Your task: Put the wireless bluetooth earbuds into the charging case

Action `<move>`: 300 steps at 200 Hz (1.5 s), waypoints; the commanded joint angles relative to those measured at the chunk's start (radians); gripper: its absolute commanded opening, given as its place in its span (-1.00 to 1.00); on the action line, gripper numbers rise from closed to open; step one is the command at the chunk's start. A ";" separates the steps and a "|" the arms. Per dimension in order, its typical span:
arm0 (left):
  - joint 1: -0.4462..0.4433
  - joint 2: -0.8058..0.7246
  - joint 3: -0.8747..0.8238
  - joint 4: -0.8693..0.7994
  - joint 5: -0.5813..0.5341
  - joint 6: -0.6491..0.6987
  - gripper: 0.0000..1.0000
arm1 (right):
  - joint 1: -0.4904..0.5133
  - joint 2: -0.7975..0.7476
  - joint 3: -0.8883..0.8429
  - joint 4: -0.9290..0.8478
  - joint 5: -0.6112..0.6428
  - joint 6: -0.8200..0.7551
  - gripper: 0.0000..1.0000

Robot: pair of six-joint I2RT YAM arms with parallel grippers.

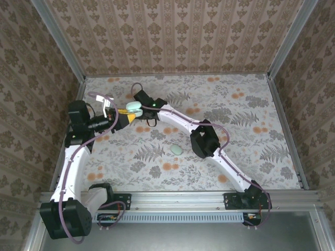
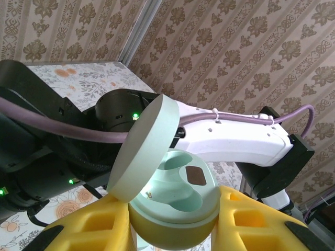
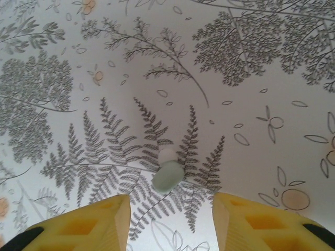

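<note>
From above, the left arm [image 1: 70,157] reaches forward, wrist turned inward, so the left gripper [image 1: 125,115] offers the charging case [image 1: 134,107] to the wrist of the right arm [image 1: 183,123] just beside it; a pale green oval thing lies on the table [image 1: 251,125] back by that arm's elbow. At the left wrist, the left gripper [image 2: 175,230] clamps the case's base between its fingers, lid [image 2: 141,151] swung up, likely so the wells [image 2: 175,170] face a loader. At the right wrist, the right gripper [image 3: 170,201] stands parted and empty, an earbud [image 3: 167,175] just beyond its tips.
</note>
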 commanded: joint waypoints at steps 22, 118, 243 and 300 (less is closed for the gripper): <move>0.010 -0.030 -0.019 -0.007 0.032 0.025 -0.69 | 0.016 0.082 0.091 0.023 0.099 -0.010 -0.09; 0.009 -0.047 -0.035 -0.011 0.029 0.029 -0.70 | 0.031 0.141 0.126 0.075 0.103 0.003 -0.09; 0.009 -0.056 -0.035 -0.017 0.023 0.032 -0.70 | 0.043 0.091 0.062 -0.054 0.105 -0.126 -0.45; 0.008 -0.054 -0.027 -0.015 0.024 0.024 -0.70 | 0.015 -0.071 -0.177 0.022 0.060 -0.162 -0.57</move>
